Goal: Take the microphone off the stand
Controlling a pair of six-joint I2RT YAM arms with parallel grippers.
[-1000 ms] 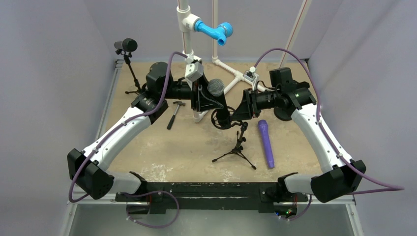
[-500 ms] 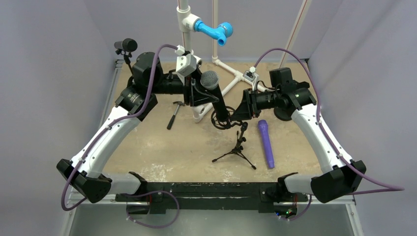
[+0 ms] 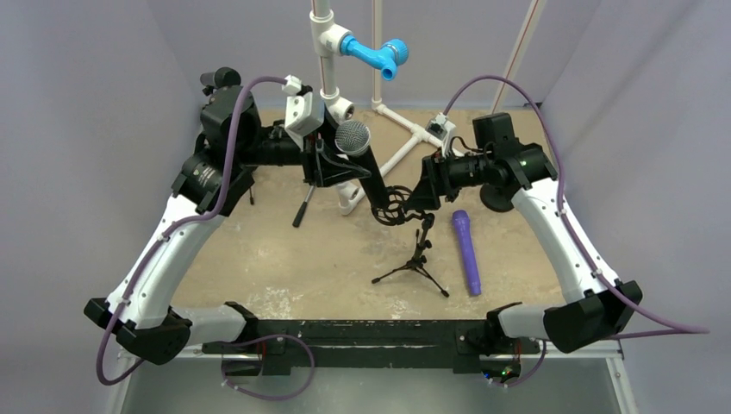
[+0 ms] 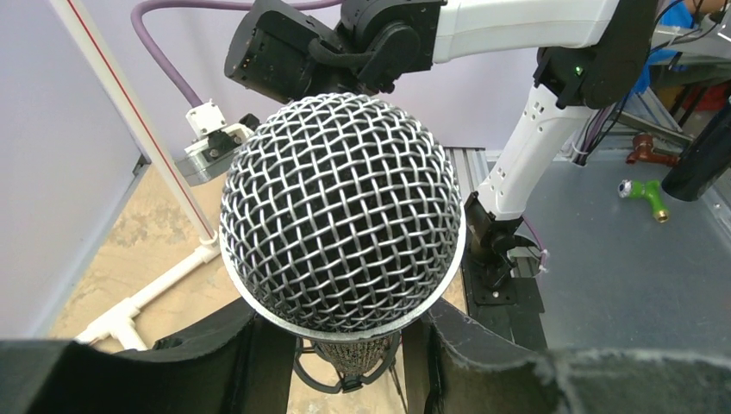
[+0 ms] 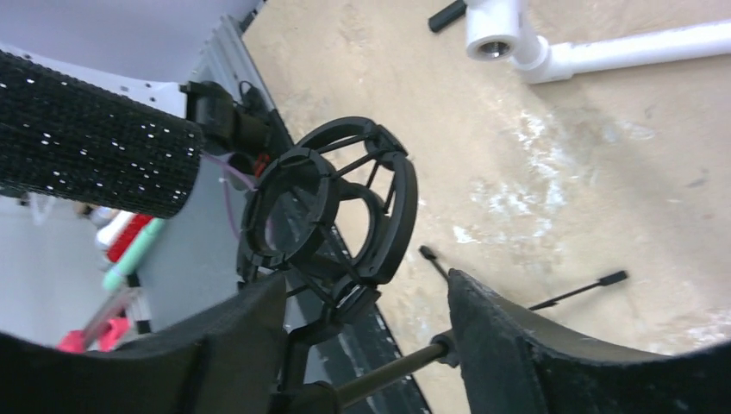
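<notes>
The left hand (image 4: 340, 360) is clenched on the mic (image 3: 353, 138), which hangs up and left of the stand (image 3: 416, 259). Its tail is just clear of the cradle (image 5: 392, 233). The right hand (image 5: 371, 338) sits released astride the cradle's neck. I'd carry the mic away along its own axis so the tail cannot snag. The right hand should back off straight, or the light stand may tip.

The top camera looks down from behind the arm bases over the whole surface (image 3: 284, 259). The left wrist camera sits tight against the microphone (image 4: 342, 216); the right wrist camera closely faces the shock mount (image 5: 332, 207). The overhead view shares both.
</notes>
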